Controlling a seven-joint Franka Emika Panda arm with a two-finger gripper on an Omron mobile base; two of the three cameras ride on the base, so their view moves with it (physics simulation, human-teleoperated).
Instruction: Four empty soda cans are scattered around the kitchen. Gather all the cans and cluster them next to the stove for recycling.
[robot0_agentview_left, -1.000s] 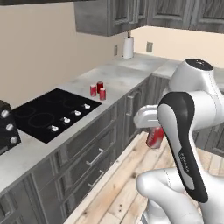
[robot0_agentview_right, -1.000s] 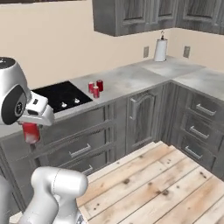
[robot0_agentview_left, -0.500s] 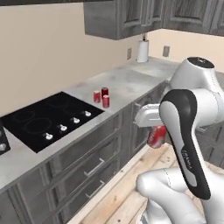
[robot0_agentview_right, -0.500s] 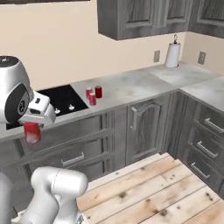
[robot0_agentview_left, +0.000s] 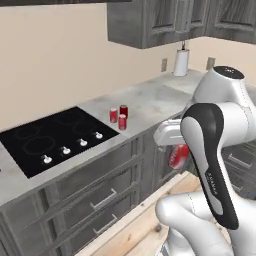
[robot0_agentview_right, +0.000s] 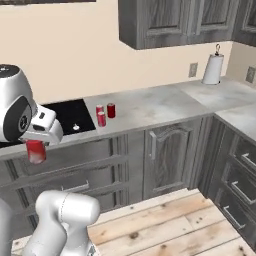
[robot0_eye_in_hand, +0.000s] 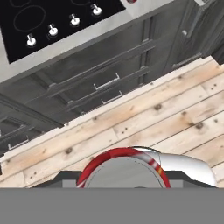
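Grey marble counter (robot0_agentview_left: 150, 97), mottled, matte, runs along the cream wall and turns a corner at the far end; dark grey wood-grain cabinets (robot0_agentview_right: 165, 150) below with slim metal bar handles. Floor (robot0_agentview_right: 175, 225): light planks with knots.

Stove (robot0_agentview_left: 50, 137): flat black glass slab set flush in the counter, faint grey ring burners, a front row of small white knobs.

White paper-towel roll (robot0_agentview_right: 212, 70) stands upright on the counter near the corner.

Soda cans, small red cylinders with silver tops and white markings:
- three on the counter (robot0_agentview_left: 120, 117), upright, clustered close together just beside the stove's right edge; whether they touch, cannot tell.
- a fourth, the held can (robot0_agentview_left: 177, 156), hangs in the air in front of the cabinet fronts, below counter level, slightly tilted in the left base view.

Gripper (robot0_agentview_right: 36, 147): clamped on the held can, seen from the right base view with the can hanging under the white hand. In the hand view the can's silver top and red rim (robot0_eye_in_hand: 124, 168) sit at the bottom, over the plank floor.
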